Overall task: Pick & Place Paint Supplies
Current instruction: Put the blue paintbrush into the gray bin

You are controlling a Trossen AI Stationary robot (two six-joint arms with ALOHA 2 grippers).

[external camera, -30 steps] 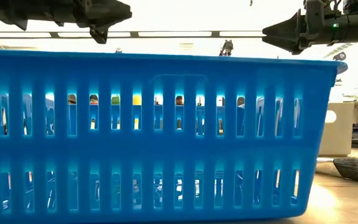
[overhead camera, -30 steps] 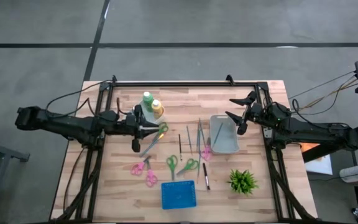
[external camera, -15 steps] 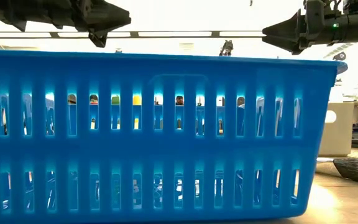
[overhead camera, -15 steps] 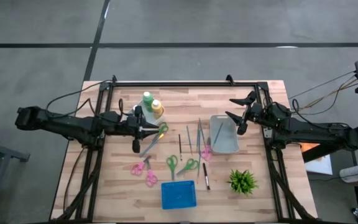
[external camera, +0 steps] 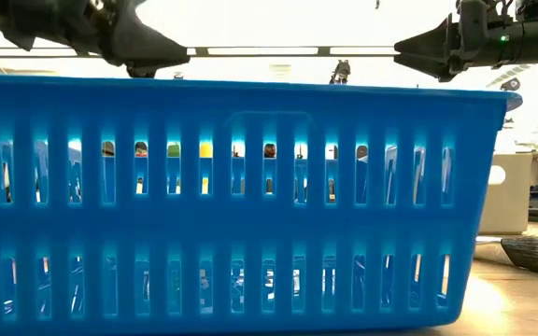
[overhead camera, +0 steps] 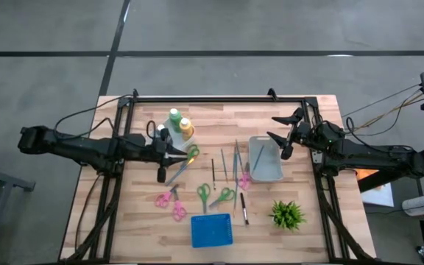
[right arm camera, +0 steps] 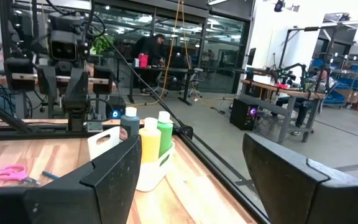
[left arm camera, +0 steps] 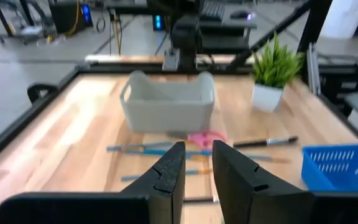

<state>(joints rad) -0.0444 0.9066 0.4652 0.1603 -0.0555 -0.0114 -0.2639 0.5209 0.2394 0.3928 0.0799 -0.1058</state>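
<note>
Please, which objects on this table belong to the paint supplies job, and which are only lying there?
Job:
green squeeze bottle, yellow-orange squeeze bottle, dark grey squeeze bottle
thin blue-handled brushes
grey plastic bin, one brush already inside

Lying about:
pink-handled scissors, green-handled scissors
small green potted plant
blue slotted plastic basket

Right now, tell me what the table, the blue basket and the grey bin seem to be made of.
Table: wood, apparently butcher-block; pale joined strips with visible grain.
Blue basket: likely moulded plastic; even colour, slotted walls that light glows through.
Grey bin: probably plastic, matte; smooth rounded walls with a cut-out handle.
</note>
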